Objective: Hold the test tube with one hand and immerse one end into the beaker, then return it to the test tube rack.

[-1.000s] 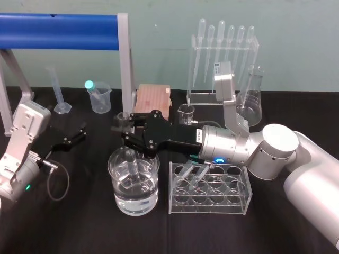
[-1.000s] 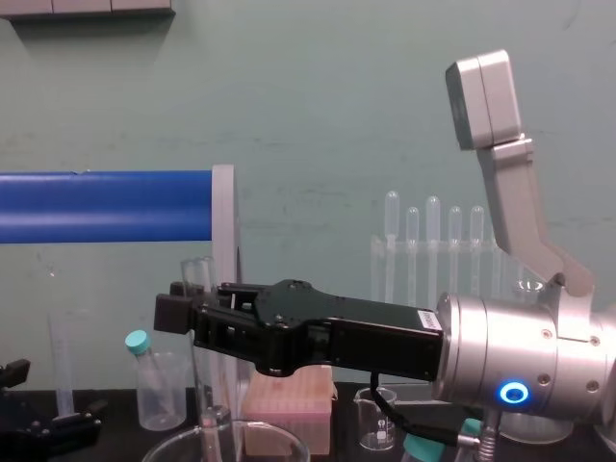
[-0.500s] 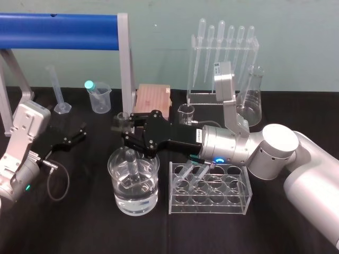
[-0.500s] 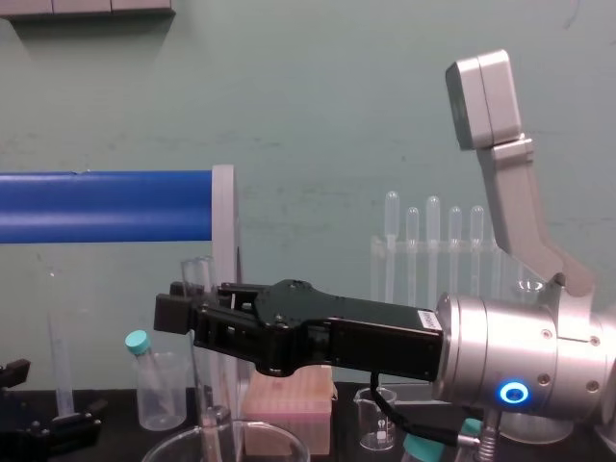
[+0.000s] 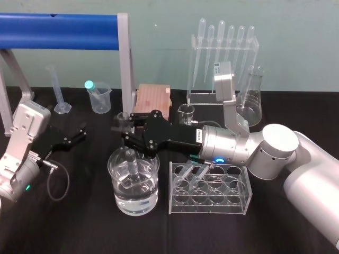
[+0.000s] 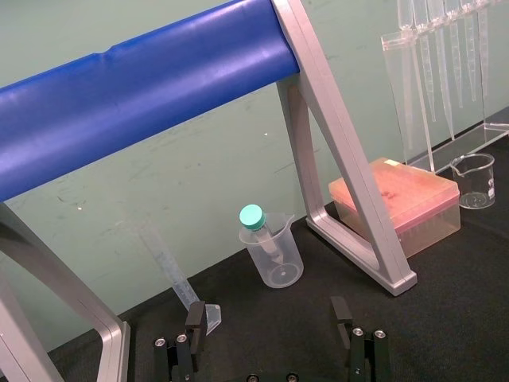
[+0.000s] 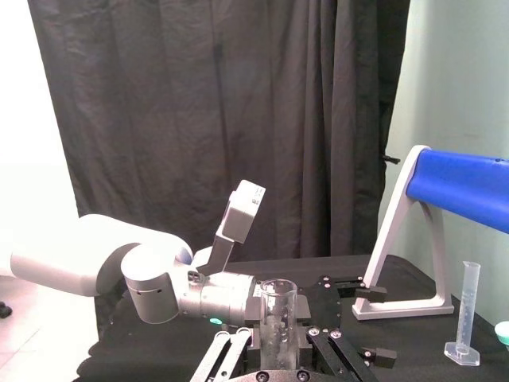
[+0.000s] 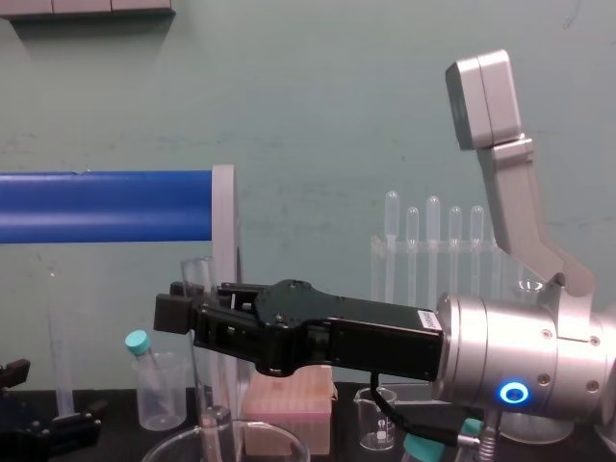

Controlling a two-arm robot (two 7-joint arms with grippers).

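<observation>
While the left pincer [image 5: 78, 135] sits spread open at the counter's [image 5: 79, 225] left, the right pincer [image 5: 125, 127] clamps the upright test tube [image 5: 131, 162], its lower end inside the beaker [image 5: 117, 203].

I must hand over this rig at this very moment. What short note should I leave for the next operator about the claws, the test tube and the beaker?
Right claw: shut on the test tube, holding it upright over the beaker.
Left claw: open, empty, parked low at the robot's left.
Test tube: its lower end is inside the beaker, apparently in the clear liquid.
Test tube rack: stands on the table beside the beaker, on the robot's right.
Done: pick-up and, as it seems, the dip.
Left: lift the tube out and set it into the rack.
</observation>
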